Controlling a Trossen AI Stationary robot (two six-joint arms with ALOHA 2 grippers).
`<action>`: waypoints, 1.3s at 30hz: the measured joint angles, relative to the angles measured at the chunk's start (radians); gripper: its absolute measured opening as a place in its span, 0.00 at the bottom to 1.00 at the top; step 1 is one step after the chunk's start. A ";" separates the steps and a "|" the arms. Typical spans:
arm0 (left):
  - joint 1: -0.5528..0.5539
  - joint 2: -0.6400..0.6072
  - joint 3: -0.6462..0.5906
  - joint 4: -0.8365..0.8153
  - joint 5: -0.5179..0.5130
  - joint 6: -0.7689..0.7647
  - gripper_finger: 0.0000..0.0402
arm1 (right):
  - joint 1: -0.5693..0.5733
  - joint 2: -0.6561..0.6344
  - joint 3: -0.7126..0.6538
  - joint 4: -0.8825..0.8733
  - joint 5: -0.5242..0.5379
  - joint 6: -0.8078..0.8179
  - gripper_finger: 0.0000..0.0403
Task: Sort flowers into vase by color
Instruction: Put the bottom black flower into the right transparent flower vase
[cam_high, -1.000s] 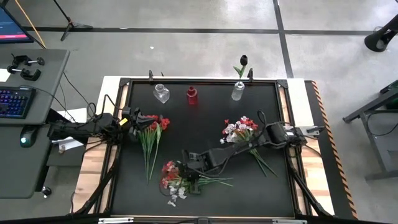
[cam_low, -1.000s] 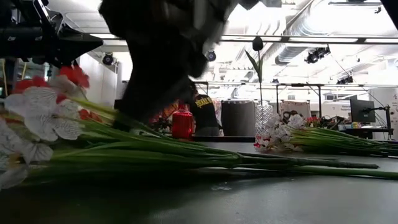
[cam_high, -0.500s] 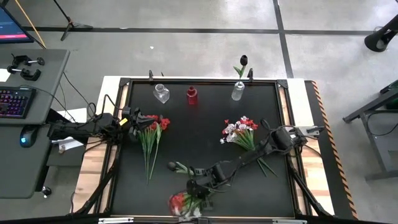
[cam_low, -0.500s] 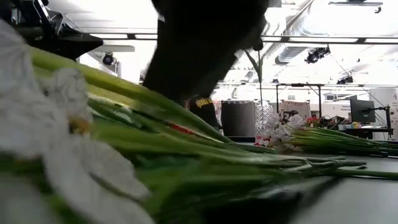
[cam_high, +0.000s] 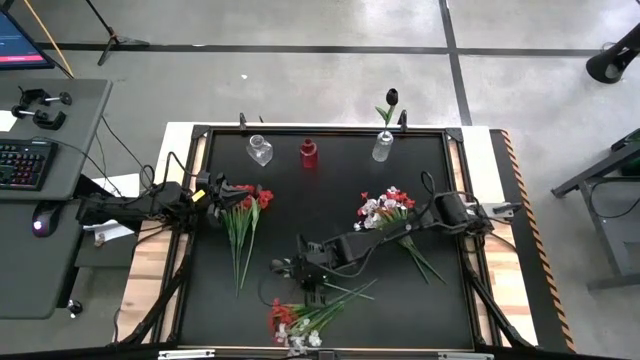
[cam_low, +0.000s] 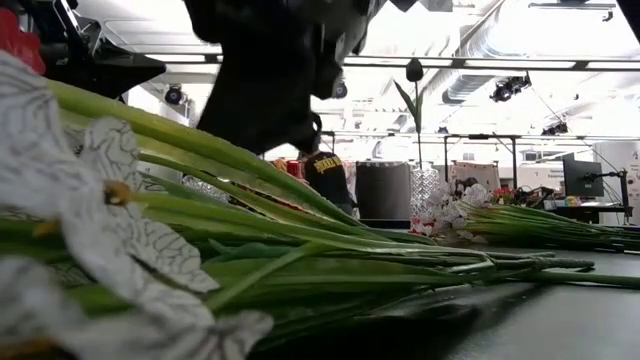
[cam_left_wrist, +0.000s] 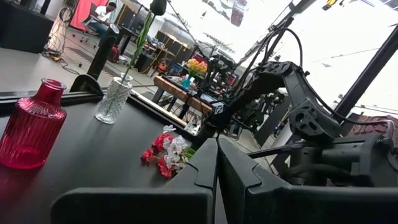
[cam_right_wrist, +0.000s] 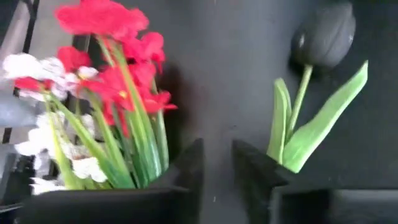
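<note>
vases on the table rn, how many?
3, all along the far edge in the high view: a clear glass vase toward the left, a red ribbed glass vase beside it, and a clear cut-glass vase holding a black tulip toward the right.

The right pincer (cam_high: 300, 268) hangs low over the dark surface (cam_high: 330, 200), just above a red-and-white bunch (cam_high: 292, 322); the left pincer (cam_high: 218, 190) rests at a red bunch (cam_high: 243, 205); three vases (cam_high: 309, 152) line the far edge.

No text, label, brand or number can be read anywhere; yellow lettering on a person's dark shirt (cam_low: 322, 168) behind the table is too blurred to read.
</note>
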 joint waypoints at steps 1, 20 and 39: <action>0.000 0.000 0.000 0.000 0.000 0.000 0.00 | 0.000 -0.002 0.001 0.001 0.018 -0.002 0.25; 0.000 0.000 0.000 0.000 0.000 0.000 0.00 | 0.015 0.073 0.001 -0.092 0.218 0.030 0.66; 0.000 0.000 0.000 0.000 0.000 0.000 0.00 | -0.037 -0.181 -0.034 -0.408 0.330 0.080 0.01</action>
